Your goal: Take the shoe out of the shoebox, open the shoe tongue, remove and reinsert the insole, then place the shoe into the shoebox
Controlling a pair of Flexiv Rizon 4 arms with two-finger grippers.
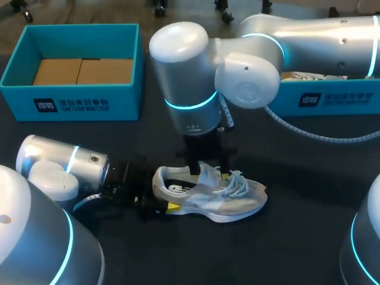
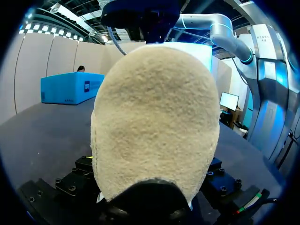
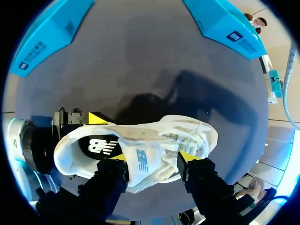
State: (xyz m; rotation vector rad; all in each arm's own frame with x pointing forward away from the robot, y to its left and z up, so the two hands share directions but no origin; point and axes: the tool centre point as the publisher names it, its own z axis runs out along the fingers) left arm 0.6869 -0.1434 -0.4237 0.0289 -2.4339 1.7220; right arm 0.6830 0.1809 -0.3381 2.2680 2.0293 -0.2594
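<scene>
The white mesh sneaker [image 1: 208, 193] lies on its sole toward the middle of the black table's [image 1: 309, 237] front edge. The left gripper [image 1: 164, 191] clamps its heel from both sides. The right gripper [image 3: 152, 159] hangs wide open over its tongue.

worktop [image 1: 309, 237]: 1.
shoe [image 1: 214, 193]: 1, white.
insole [image 3: 101, 146]: 1, dark, inside the shoe.
blue boxes: 2, namely left box [image 1: 83, 104] and right box [image 1: 332, 98].
tan blocks [image 1: 56, 71]: 2, side by side in the left box.
arms: 2, namely left arm [image 1: 59, 163] and right arm [image 1: 190, 77].
claws: 2, namely left claw [image 1: 161, 191] and right claw [image 3: 153, 158].
</scene>
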